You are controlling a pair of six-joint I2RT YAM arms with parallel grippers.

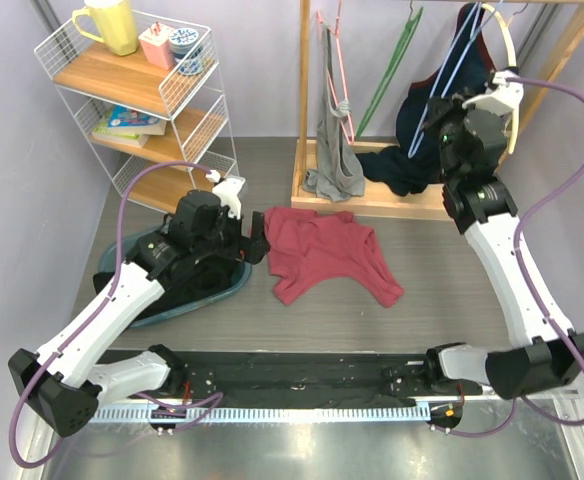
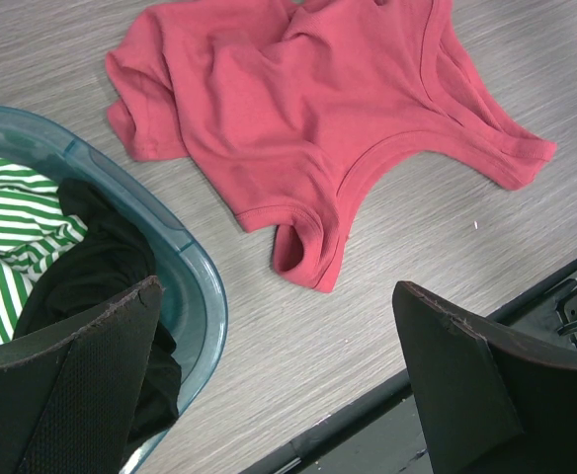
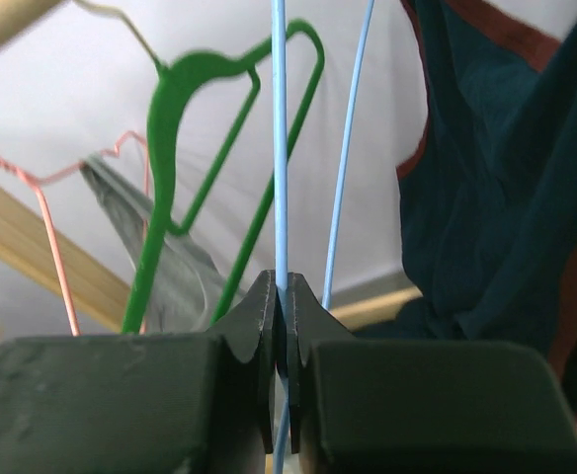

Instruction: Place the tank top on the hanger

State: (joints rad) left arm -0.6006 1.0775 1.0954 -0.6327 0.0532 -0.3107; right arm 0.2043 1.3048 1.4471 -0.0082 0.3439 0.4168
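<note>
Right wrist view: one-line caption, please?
Right claw shut on the light-blue hanger; green hanger and navy garment beyond.

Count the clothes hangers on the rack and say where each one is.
4. Pink hanger, leftmost, carrying a grey garment; green hanger, middle, bare; light-blue hanger, right, pinched in the right gripper. Cream hanger, far right, carrying the navy garment.

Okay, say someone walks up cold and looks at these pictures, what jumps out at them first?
The dark red tank top, lying crumpled in the middle of the grey table, draws the eye first. Next comes the right claw, pinched shut on the thin light-blue hanger up at the wooden rack at the back right. The left claw hangs wide open between the tank top and a teal bin of clothes.
</note>
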